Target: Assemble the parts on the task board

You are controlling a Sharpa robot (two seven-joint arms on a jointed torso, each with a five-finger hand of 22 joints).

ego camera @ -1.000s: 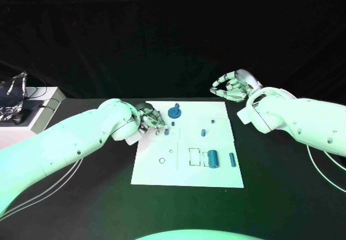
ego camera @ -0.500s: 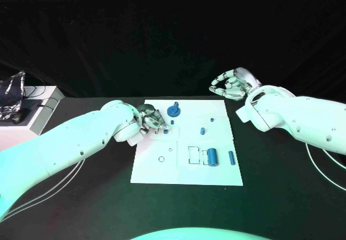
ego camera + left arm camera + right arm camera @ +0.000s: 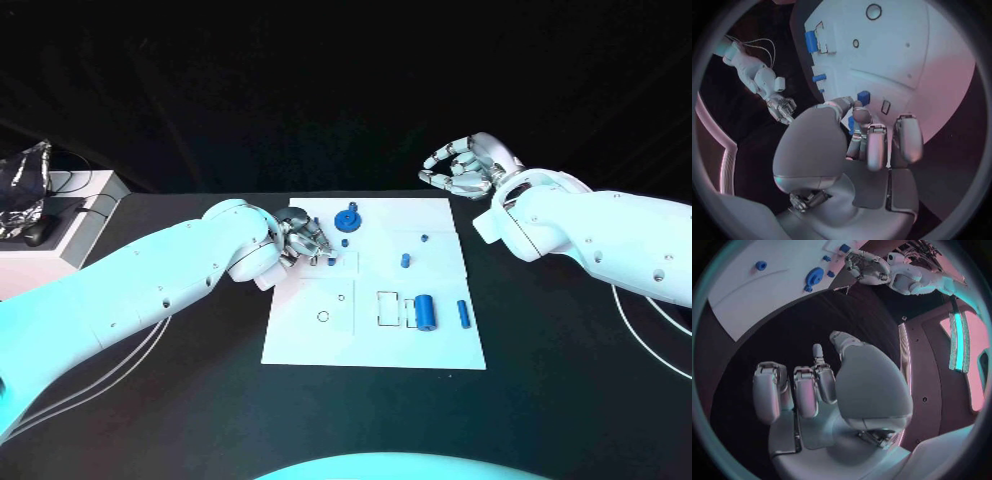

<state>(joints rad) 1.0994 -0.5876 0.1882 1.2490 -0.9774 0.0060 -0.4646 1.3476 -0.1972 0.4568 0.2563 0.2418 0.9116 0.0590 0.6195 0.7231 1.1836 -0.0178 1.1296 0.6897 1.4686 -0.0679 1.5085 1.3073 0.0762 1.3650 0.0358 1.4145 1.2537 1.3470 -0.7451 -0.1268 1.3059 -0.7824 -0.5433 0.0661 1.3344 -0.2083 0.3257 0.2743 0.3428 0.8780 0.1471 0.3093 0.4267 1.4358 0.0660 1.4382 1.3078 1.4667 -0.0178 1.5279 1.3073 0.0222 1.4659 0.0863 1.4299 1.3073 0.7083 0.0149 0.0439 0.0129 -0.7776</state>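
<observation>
On board [image 3: 310,330], cylinder [image 3: 427,312] lengthwise toward robot

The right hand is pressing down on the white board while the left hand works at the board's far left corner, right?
Not quite. In the head view the right hand is raised off the task board, past its far right corner, touching nothing. The left hand is at the far left corner.

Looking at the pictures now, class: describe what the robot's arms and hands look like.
Both arms are smooth, white and rounded, with thin pale cables hanging beside them. The left hand and right hand are silver metal, with jointed fingers and broad, smooth, rounded palm shells.
</observation>
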